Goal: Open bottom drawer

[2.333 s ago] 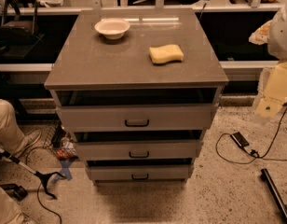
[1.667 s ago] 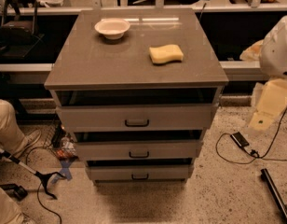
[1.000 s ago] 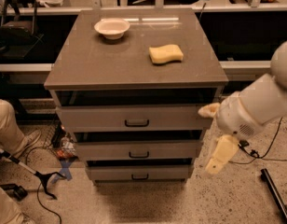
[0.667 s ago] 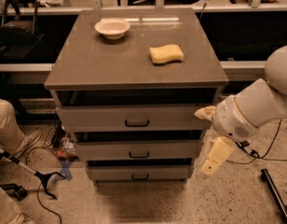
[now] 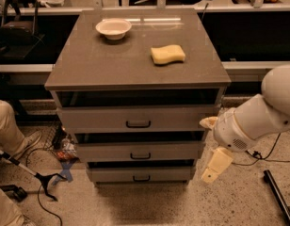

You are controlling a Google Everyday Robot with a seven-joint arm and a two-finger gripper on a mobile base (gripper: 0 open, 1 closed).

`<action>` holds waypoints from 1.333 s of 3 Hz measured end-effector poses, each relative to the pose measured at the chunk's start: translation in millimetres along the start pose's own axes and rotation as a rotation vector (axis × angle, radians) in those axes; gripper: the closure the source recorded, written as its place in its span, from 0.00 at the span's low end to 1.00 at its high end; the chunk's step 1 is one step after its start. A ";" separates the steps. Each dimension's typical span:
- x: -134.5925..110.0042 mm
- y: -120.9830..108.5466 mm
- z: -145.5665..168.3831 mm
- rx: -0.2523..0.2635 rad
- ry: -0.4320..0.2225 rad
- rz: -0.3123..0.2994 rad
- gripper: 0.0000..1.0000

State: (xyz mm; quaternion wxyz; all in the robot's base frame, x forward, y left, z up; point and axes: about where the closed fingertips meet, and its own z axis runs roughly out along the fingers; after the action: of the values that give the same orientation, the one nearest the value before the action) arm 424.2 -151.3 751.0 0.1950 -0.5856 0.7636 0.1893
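**Step in hand:** approach. The pincer [image 5: 204, 150] hangs off the right flank of the bench [image 5: 112, 62], level w/ the middle drawer [image 5: 102, 152] and just beside its right end. It touches nothing. The 2 cream fingers stand apart, 1 high and 1 low, w/ nothing between them. The white arm [image 5: 262, 114] comes in from the right edge.

**Task item:** the bottom drawer [image 5: 112, 174] is the lowest of 3 and sits just above the floor [image 5: 149, 206]. Its bar handle [image 5: 141, 178] is at centre front. The drawer looks unopened, and the handle is well apart from the pincer, lower and to the left.

**Next move, est.:**
- Drop and swing left to get in front of the cabinet face.
- Line the fingers up across the bar and close on it.
- Pull straight out.

The bar is slim and close to the front, so there is little room for a fingertip behind it. The floor is near, so clearance is low.

**Materials / shapes:**
- Bench: grey, flat, matt top w/ a slight sheen at the rear. Square edges.
- Drawers: 3 plain grey fronts, each w/ a thin black bar pull. The top drawer [image 5: 98, 119] is the widest, and a dark gap shows above each front.
- Bowl [image 5: 113, 28]: pale, round, shallow, smooth. It sits rear left on top.
- Sponge [image 5: 168, 54]: yellow, soft-looking block w/ wavy sides. It sits right of centre, well apart from the bowl.
- Floor: speckled and hard.
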 end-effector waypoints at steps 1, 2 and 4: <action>50.6 -5.4 71.1 0.001 0.039 0.024 0.00; 92.1 -11.3 156.6 -0.028 0.040 0.069 0.00; 129.1 2.5 266.3 -0.178 -0.021 0.216 0.00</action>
State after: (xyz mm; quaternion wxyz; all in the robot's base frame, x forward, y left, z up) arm 411.4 -118.8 457.1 0.1288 -0.5129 0.8003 0.2824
